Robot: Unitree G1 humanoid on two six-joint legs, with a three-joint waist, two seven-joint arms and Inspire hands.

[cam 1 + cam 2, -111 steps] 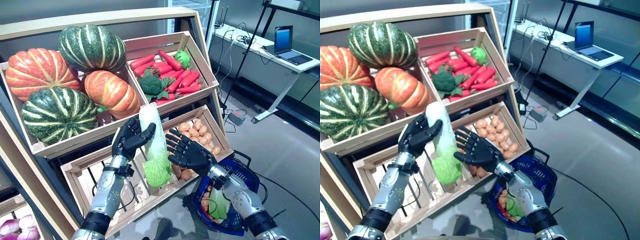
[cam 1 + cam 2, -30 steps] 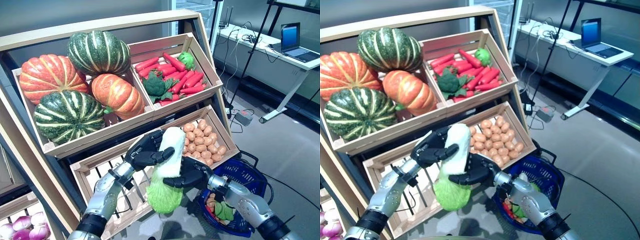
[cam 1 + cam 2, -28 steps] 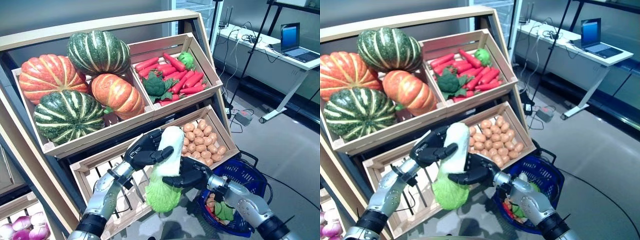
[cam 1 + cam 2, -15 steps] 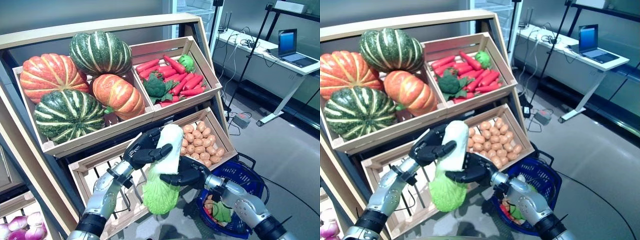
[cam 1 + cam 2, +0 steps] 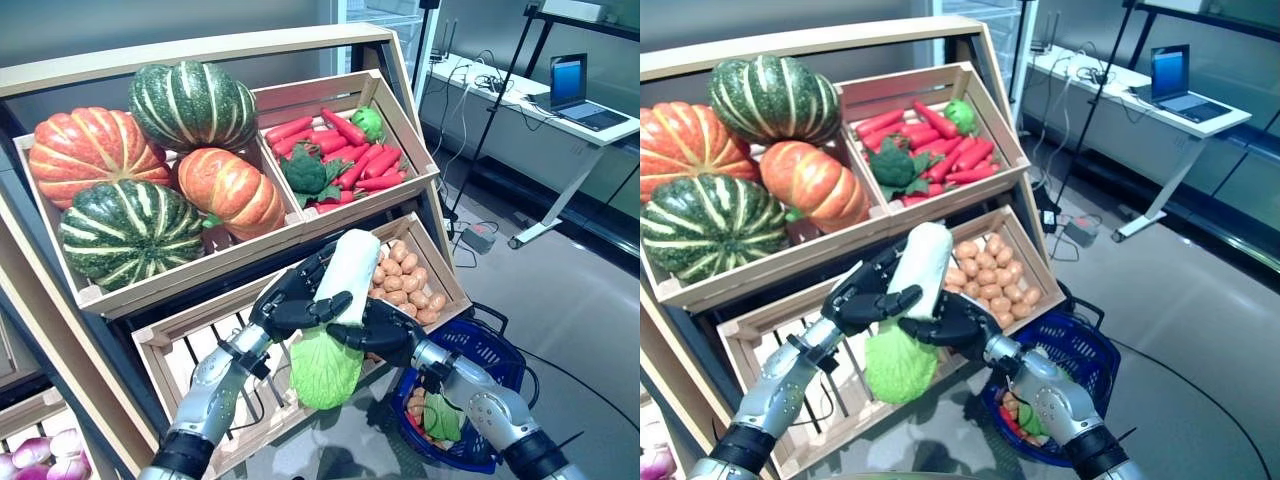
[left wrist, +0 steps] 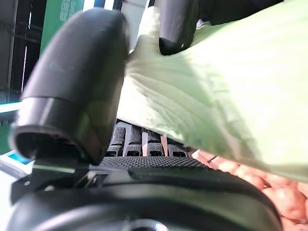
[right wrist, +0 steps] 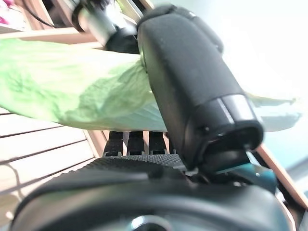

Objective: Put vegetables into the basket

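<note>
1. The cabbage (image 5: 335,318) is held in the air in front of the lower shelf of the wooden stand (image 5: 200,40); its long axis is tilted, with the white stalk end pointing up and towards the potatoes and the green leafy end hanging down and towards the robot.
2. The left hand (image 5: 290,305) has its fingers and thumb curled round the cabbage's middle from the left; the right hand (image 5: 375,332) grips the same stretch from the right; the two hands are almost touching.
3. Compared with half a second ago, the stalk end has swung further to the right and leans more steeply; 3.7 s ago the cabbage stood nearly upright in the left hand alone, with the right hand spread open beside it.
4. The blue basket (image 5: 495,350) sits on the floor under the right forearm, with some vegetables inside; the lower right crate (image 5: 445,280) holds potatoes (image 5: 405,285); the crate above it holds carrots (image 5: 350,150) and broccoli (image 5: 303,170); the upper left crate holds four pumpkins (image 5: 150,170); the lower left crate (image 5: 180,350) is slatted.
</note>
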